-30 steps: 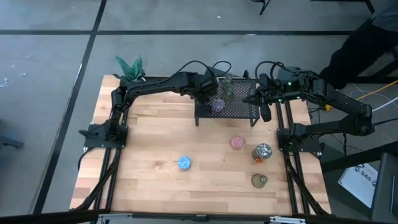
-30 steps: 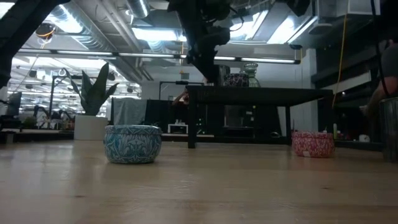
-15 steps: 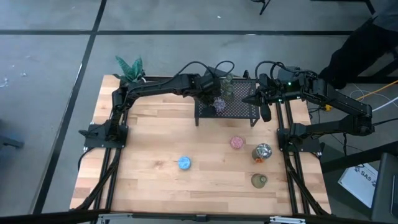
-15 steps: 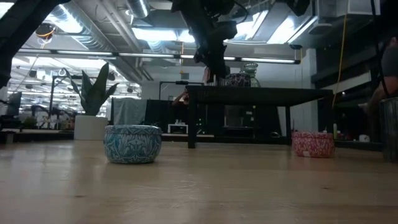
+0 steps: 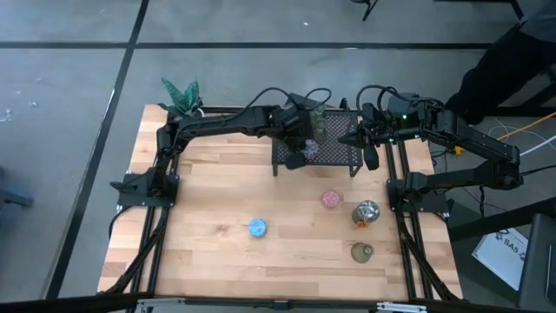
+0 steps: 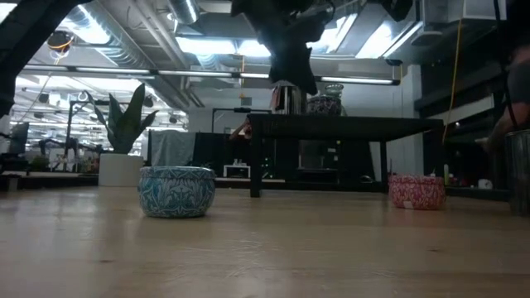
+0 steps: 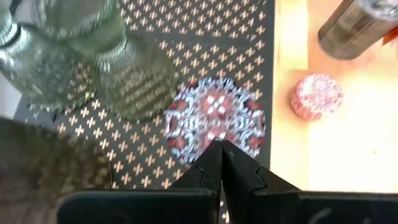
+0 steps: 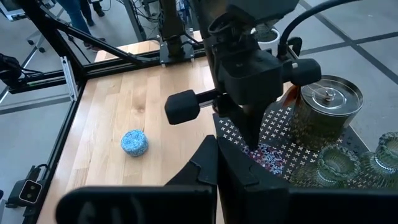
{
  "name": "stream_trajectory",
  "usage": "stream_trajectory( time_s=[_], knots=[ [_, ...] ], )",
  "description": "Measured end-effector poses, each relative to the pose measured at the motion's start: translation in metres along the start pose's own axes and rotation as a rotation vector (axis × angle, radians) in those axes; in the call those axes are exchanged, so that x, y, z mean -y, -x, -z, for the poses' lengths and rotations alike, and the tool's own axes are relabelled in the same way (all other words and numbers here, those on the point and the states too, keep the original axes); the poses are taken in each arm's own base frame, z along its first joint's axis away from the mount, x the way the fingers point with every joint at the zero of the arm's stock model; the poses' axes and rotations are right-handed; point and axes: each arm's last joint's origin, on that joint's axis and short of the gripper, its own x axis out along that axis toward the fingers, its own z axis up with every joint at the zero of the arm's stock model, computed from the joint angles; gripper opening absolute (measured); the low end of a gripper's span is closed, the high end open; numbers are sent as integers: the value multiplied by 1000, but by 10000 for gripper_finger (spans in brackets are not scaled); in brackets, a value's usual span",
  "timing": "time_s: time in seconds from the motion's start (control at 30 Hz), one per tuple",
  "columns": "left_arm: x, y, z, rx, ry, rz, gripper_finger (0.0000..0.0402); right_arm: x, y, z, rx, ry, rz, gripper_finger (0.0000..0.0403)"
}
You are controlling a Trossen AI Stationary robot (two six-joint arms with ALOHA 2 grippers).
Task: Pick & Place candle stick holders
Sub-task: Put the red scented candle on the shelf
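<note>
Upper centre, the closed left gripper (image 5: 298,155) is being held above a round purple-speckled holder (image 7: 216,120) on perforated black mesh rack (image 5: 334,152).

Overhead, table-level and two wrist views share the black mesh rack (image 5: 318,149).

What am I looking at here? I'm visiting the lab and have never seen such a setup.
Two dark robot arms work at a wooden table. One camera looks straight down, one sits at table-top height, and one rides on each wrist. The left gripper, shut and holding nothing, is over a purple-speckled candle holder on the black mesh rack, beside glass holders. The right gripper, also shut and empty, waits at the rack's right end. On the table lie a blue holder, a pink holder, a silvery holder and an olive-green holder. A potted plant stands at a far corner.
</note>
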Motion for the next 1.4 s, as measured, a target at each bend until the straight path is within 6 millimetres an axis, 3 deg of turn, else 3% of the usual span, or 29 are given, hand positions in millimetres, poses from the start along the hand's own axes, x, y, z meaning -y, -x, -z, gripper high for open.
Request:
stream_trajectory(
  time_s=[0.3, 0.47, 0.77, 1.4],
  knots=[
    [3, 8, -9, 74, 24, 23, 2, 0, 0, 0, 0, 9, 0, 0],
    [9, 38, -22, 161, 20, 44, 2, 0, 0, -1, 12, 29, -1, 0],
    [12, 87, -25, 237, 38, 60, 2, 0, 0, -2, 20, 30, 1, 3],
    [13, 188, -16, 416, 38, 44, 2, 3, -11, -4, 9, 42, 2, 10]
  ],
)
